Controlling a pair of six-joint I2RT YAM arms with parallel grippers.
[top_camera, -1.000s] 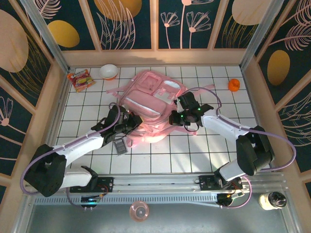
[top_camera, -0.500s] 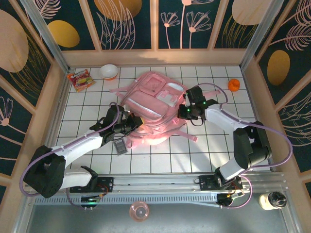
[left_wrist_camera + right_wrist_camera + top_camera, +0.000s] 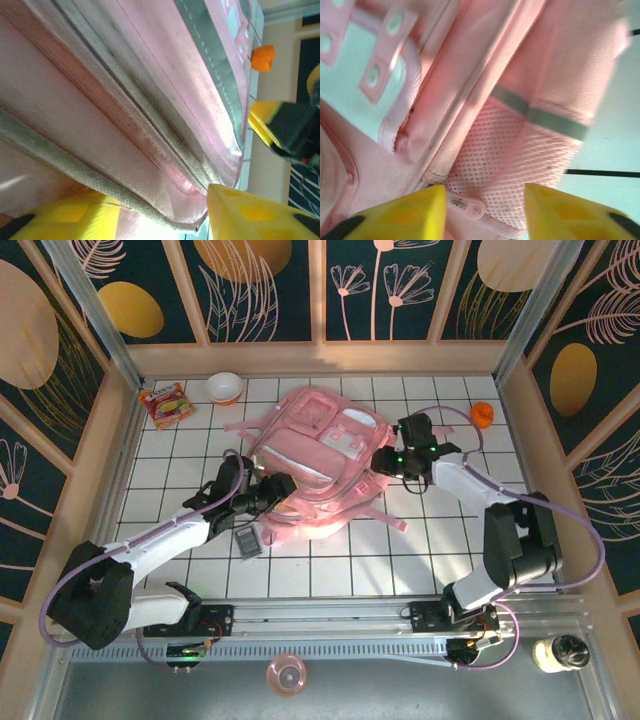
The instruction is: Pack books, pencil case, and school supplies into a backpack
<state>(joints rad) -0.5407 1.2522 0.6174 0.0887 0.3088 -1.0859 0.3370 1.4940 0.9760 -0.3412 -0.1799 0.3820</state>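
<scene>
Seems the bag-arranging step: large soft pink fabric backpack (image 3: 312,452) lies mid-worktop (image 3: 330,562), apparently zipped. Left end effector (image 3: 277,487) and right end effector (image 3: 387,459) both spread, straddling its edges, pinching nothing. Next, likely: open main compartment, then fetch small dark grey rectangular calculator (image 3: 247,541) nearby.

Bright, even overhead light keeps the top view sharp, glare whitening the backpack's (image 3: 318,452) near edge, while both wrist close-ups stay fairly clear.

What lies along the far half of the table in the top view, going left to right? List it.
snack packet → white bowl → pink backpack → small orange thing
</scene>
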